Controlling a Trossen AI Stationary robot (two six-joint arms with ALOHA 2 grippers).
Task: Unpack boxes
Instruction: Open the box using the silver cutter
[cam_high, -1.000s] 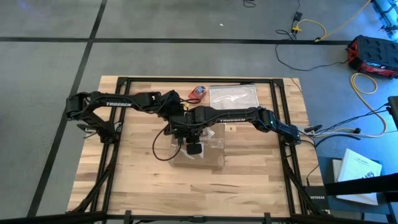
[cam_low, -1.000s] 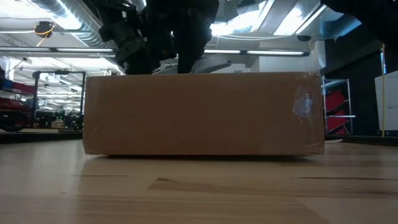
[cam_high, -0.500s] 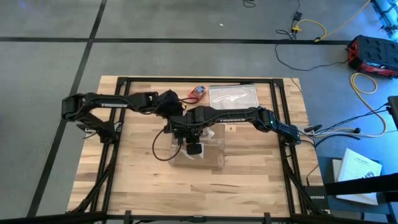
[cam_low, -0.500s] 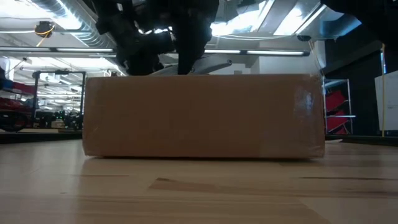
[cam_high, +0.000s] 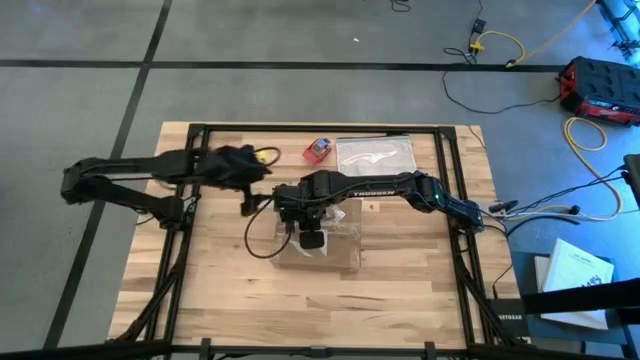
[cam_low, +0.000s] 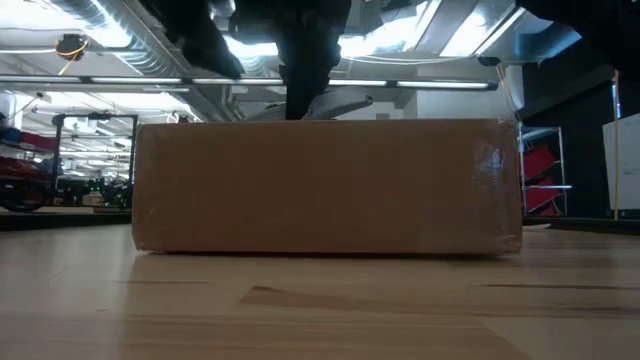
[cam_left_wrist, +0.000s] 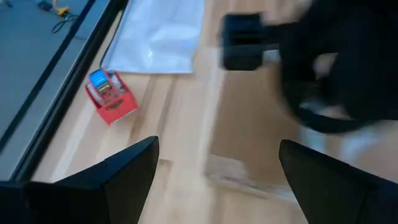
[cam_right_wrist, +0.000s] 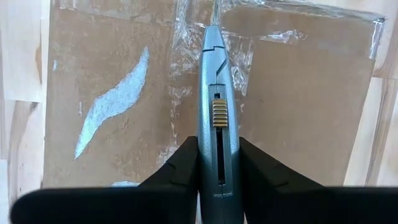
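Sitting near the middle of the worktop, a little toward its near edge: the shallow brown cardboard box (cam_high: 318, 243), flaps down and closed, crossed by strips of clear tape (cam_right_wrist: 186, 56) along the centre seam. Poised directly over the box: the right gripper (cam_right_wrist: 214, 162), fingers pinching a grey utility knife (cam_right_wrist: 214, 112) by its handle, tip pointed down at the taped seam where the strips bunch and wrinkle; contact between tip and tape cannot be confirmed from the wrist view. Off to the left side of the worktop, clear of the box: the left gripper (cam_left_wrist: 217, 171), fingers spread wide and holding nothing, looking across toward the box and the far edge. Lying along the far edge: a small red-and-blue object (cam_high: 318, 149) and, just beside it, a clear silvery plastic bag (cam_high: 372, 153); both apart from the box. From the low view, only the box's plain long side (cam_low: 328, 185), flat on the wood, with dark arm parts above. Step in hand, by judgement: slitting the tape so the flaps can be lifted; unpacking proper not yet begun. Next move probably calls for drawing the knife along the seam with shallow, steady pressure, box likely to slide unless braced by the free left gripper.
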